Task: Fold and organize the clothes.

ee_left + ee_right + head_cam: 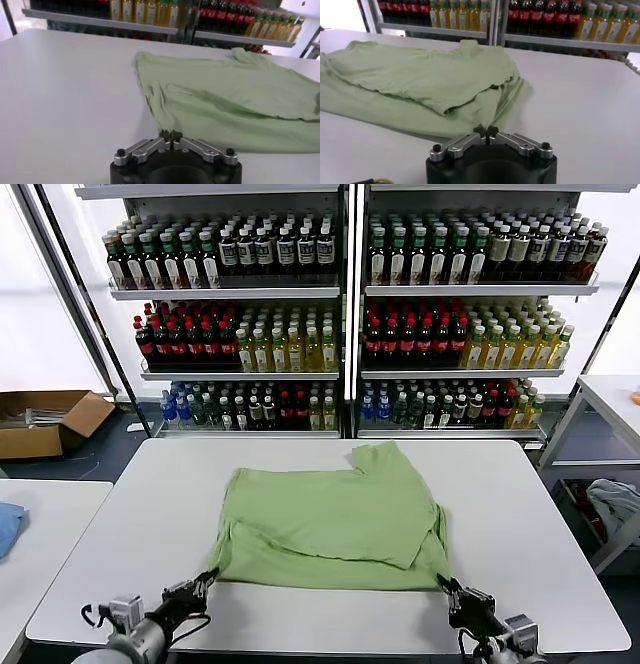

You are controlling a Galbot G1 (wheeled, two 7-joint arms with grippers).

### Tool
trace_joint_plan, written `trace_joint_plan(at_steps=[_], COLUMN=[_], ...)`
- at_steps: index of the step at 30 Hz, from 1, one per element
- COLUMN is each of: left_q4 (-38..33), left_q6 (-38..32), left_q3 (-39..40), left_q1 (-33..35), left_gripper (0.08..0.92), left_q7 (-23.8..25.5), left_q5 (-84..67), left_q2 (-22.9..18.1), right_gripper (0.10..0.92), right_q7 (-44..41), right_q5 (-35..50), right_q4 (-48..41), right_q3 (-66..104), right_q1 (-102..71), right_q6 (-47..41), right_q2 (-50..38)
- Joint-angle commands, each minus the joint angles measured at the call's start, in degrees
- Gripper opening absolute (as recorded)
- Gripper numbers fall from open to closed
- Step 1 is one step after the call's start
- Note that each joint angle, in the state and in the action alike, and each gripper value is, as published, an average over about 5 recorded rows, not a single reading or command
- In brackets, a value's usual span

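The light green polo shirt [335,519] lies on the white table [120,524], plain back up, with one side folded over toward the middle and a sleeve pointing to the far edge. My left gripper [209,576] is shut on the shirt's near left corner, seen in the left wrist view [170,134] with fabric [225,100] rising from between the fingers. My right gripper [446,586] is shut on the near right corner, seen in the right wrist view [485,131] with the shirt [420,80] spread beyond it. The collar, buttons and chest print are hidden.
Shelves of bottles [340,314] stand behind the table. A cardboard box [45,422] sits on the floor at left. A second table at left carries a blue cloth [8,527]. A pale cloth bundle [615,502] lies at right under a side table.
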Motion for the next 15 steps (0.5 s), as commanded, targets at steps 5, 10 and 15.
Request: trace_joint_plan(at_steps=[5, 10, 15], left_q4=[-9.14, -9.91, -11.00], left_q6=[-0.05, -0.05, -0.01], left_q3=[-6.49, -8.26, -10.54], left_q1=[15.85, 13.82, 11.69], left_gripper=[0.099, 0.162, 0.309], left_q7=[0.36, 0.94, 1.06], left_q5=[4.22, 3.36, 2.65], left_q2=[-1.73, -0.08, 3.01], right_gripper=[0.121, 0.203, 0.350], right_q7=[0.72, 2.29, 1.61], right_q5=[-2.34, -0.03, 7.00], right_q4=[8.08, 8.14, 6.62], right_q3=[1.48, 1.53, 5.23], right_q1=[-11.58, -8.85, -3.78], right_q6=[-0.77, -1.20, 0.24], right_q2=[0.30, -0.15, -3.82])
